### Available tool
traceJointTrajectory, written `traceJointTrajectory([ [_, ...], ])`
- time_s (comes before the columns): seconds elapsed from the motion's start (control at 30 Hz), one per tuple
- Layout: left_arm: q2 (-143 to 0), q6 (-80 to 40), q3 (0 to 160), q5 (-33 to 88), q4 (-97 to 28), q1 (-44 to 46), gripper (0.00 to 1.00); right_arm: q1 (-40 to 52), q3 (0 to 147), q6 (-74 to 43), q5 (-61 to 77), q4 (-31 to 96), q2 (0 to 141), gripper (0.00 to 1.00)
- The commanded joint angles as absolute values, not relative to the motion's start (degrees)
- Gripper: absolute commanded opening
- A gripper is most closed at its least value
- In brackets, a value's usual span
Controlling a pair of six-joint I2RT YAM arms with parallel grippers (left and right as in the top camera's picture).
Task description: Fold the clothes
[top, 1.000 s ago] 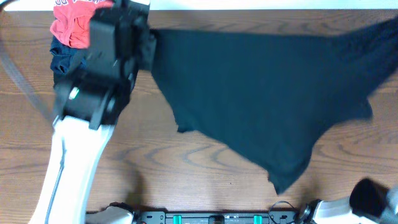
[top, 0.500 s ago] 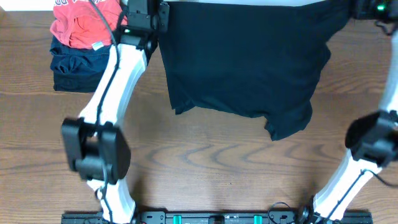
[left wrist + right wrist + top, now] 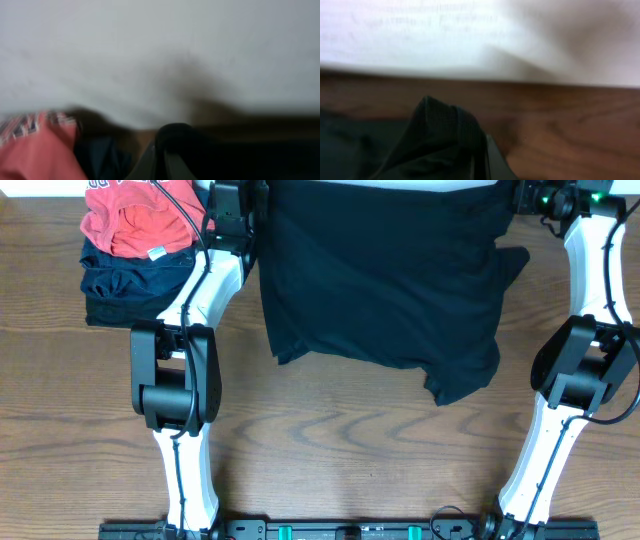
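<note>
Overhead view: black garment (image 3: 385, 280) is held up over the far half of the wooden table (image 3: 330, 450), only its near part resting on it. Its far edge is stretched between the left gripper (image 3: 238, 202) and the right gripper (image 3: 530, 198), one at each top corner. The near hem hangs uneven, lower on the right. A red-orange shirt (image 3: 130, 220) on folded navy garments (image 3: 120, 285) sits just beside the left arm.

Left wrist view is blurred, but dark cloth bunches at the fingertips, so the grip looks pinched on fabric.

Right wrist view shows the jaws narrow, with a fold of black cloth caught between them.

The fold should go best with both corners kept level and taut, then laid down together.
</note>
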State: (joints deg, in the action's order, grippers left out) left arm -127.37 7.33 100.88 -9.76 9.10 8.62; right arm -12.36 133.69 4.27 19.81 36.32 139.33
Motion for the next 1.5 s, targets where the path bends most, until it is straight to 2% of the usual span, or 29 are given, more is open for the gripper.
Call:
traceJointTrajectory([
  [0.0,-127.7,6.7,101.5,-10.9,5.0,8.1,0.06,-11.9,134.1,1.1,16.1,38.8,138.2,0.01],
  [0.33,-122.9,6.7,101.5,-10.5,-13.8,8.1,0.06,-12.6,134.2,-0.3,13.7,52.7,133.5,0.01],
  [0.57,-120.1,6.7,101.5,-2.6,-25.2,8.2,0.06,-13.6,134.1,0.4,13.5,61.6,132.7,0.01],
  [0.73,-120.2,6.7,101.2,-1.4,-33.0,8.2,0.06,-13.9,133.8,0.9,12.9,63.2,132.8,0.01],
  [1.23,-121.4,6.7,97.7,-1.5,-29.6,8.2,0.07,-13.9,131.1,0.9,12.2,63.7,135.1,0.01],
  [1.27,-121.4,6.7,97.7,-1.4,-30.0,8.2,0.10,-13.9,131.1,0.9,12.2,64.2,135.1,0.01],
  [1.3,-121.4,6.8,97.7,-1.0,-30.5,8.3,0.17,-13.9,131.1,0.9,12.2,64.6,135.1,0.01],
  [1.33,-121.4,6.8,97.7,-0.4,-31.3,8.4,0.29,-14.0,131.1,0.9,12.2,65.2,135.1,0.01],
  [1.37,-121.4,6.7,97.7,-0.1,-32.0,8.4,0.37,-14.0,131.1,0.9,12.2,65.6,135.1,0.01],
  [1.43,-121.4,6.8,97.7,-0.1,-33.6,8.6,0.45,-14.1,131.1,0.9,12.2,66.8,135.1,0.01],
  [1.47,-121.4,6.8,97.7,-0.1,-34.9,8.6,0.52,-14.1,131.1,0.9,12.2,67.7,135.1,0.03],
])
